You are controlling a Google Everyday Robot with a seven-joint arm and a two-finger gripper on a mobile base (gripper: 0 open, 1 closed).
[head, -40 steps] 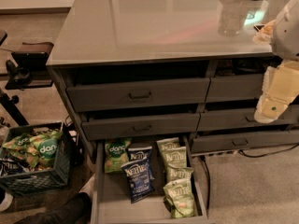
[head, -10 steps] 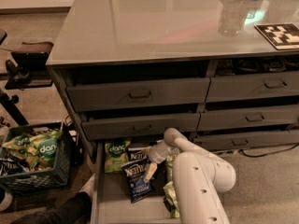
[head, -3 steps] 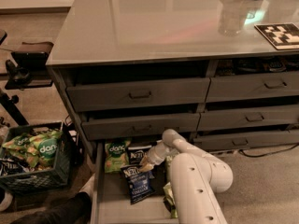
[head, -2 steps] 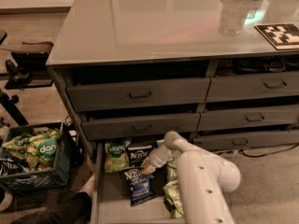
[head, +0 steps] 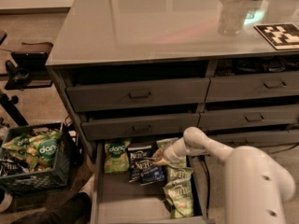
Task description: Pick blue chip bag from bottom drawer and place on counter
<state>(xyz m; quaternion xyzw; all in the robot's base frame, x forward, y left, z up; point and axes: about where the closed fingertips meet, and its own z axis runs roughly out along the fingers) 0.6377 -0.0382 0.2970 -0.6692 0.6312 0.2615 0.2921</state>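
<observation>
The bottom drawer (head: 96, 190) is pulled open below the cabinet. My gripper (head: 158, 161) reaches down into it from the right, at the end of the white arm (head: 210, 148). It is shut on the top right edge of the blue chip bag (head: 149, 171), which hangs tilted just above the drawer floor. A second, darker blue Kettle bag (head: 137, 154) lies behind and to the left of it. Pale green Kettle bags (head: 178, 192) lie along the drawer's right side. The glossy counter (head: 140, 22) spans the cabinet above.
A green Dang bag (head: 117, 156) lies at the drawer's back left. A dark crate (head: 32, 158) of snack bags stands on the floor at left, by a black stand (head: 16, 71). A clear bottle (head: 231, 14) and a checkered marker (head: 280, 34) sit on the counter's right. A leg (head: 56, 213) shows at bottom left.
The blue chip bag has come up and to the right with my gripper, off the spot where it lay. The darker bag behind it now shows more.
</observation>
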